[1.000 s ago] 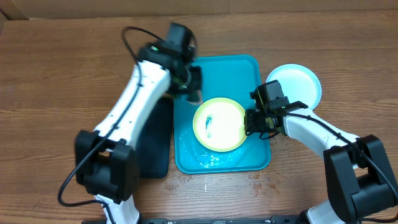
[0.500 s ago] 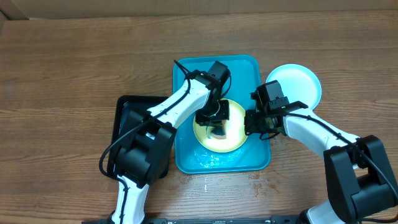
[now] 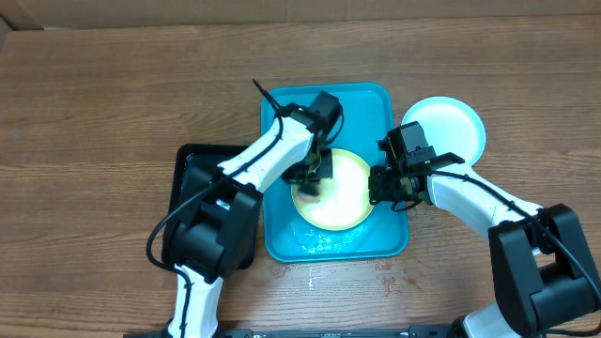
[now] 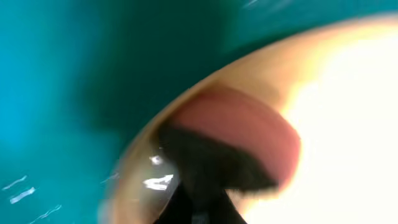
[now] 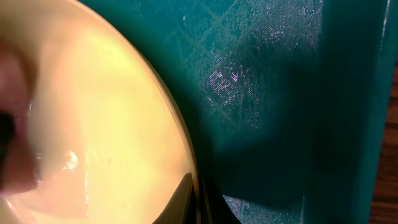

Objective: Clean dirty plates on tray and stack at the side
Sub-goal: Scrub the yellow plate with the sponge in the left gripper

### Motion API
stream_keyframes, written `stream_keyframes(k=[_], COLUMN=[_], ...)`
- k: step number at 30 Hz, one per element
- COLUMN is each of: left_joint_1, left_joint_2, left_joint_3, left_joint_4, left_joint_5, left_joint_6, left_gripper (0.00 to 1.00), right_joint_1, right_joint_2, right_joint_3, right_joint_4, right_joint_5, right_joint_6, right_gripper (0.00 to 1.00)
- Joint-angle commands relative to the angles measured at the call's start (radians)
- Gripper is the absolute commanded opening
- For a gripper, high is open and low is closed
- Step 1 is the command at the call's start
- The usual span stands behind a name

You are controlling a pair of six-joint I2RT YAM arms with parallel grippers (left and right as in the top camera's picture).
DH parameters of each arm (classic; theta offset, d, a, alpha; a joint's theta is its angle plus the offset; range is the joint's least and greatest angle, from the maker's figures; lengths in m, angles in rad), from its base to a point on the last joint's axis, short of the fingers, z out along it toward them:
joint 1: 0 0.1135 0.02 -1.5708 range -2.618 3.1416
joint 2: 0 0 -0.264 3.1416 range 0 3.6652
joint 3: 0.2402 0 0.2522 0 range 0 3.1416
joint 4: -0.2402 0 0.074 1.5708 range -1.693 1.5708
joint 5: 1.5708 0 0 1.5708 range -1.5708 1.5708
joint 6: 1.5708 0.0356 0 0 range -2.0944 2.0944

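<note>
left gripper (image 3: pixel 315 176) is down on the yellow-green plate (image 3: pixel 347 192), which lies flat in the middle of the turquoise tray (image 3: pixel 371 105). the left wrist view is a blur, but a pinkish pad (image 4: pixel 249 134) is pressed to the plate's rim, so this reads as the scrub. i cannot tell how the left jaws stand.

right gripper (image 3: pixel 383 185) sits at the plate's right edge. its wrist view has the rim running right into the jaws, so they look closed on it, most likely pinning the plate so it can't skate under the wiping.

the tray holds just this one plate, with a wet sheen on its floor near the front rim. a light-blue plate (image 3: pixel 451 127) rests on the desk (image 3: pixel 94 113) just beside the tray's right corner, looking like the start of the stack. a black tray (image 3: pixel 192 178) lies to the left, and what is in it is hidden by the arm.
</note>
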State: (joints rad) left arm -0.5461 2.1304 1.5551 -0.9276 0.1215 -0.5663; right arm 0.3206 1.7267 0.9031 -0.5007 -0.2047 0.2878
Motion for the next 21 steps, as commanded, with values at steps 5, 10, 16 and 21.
stream_keyframes(k=[5, 10, 16, 21], left_joint_1=[-0.018, -0.029, -0.029, -0.028], left_joint_2=[0.074, 0.073, 0.073, 0.073], left_joint_3=[-0.015, -0.015, -0.015, -0.015], left_joint_4=[0.140, 0.066, -0.145, -0.241], left_joint_5=[0.543, 0.543, 0.109, -0.286], left_joint_6=[0.038, 0.097, 0.059, -0.006], left_gripper=[0.04, 0.04, 0.04, 0.04], right_joint_1=[0.000, 0.000, 0.000, 0.000], right_joint_2=[0.004, 0.004, 0.004, 0.004], right_joint_3=[-0.009, -0.009, -0.009, -0.009], right_joint_4=[-0.029, -0.029, -0.033, -0.039], right_joint_5=[0.047, 0.047, 0.047, 0.047], right_joint_6=[0.000, 0.000, 0.000, 0.000], right_gripper=[0.04, 0.04, 0.04, 0.04])
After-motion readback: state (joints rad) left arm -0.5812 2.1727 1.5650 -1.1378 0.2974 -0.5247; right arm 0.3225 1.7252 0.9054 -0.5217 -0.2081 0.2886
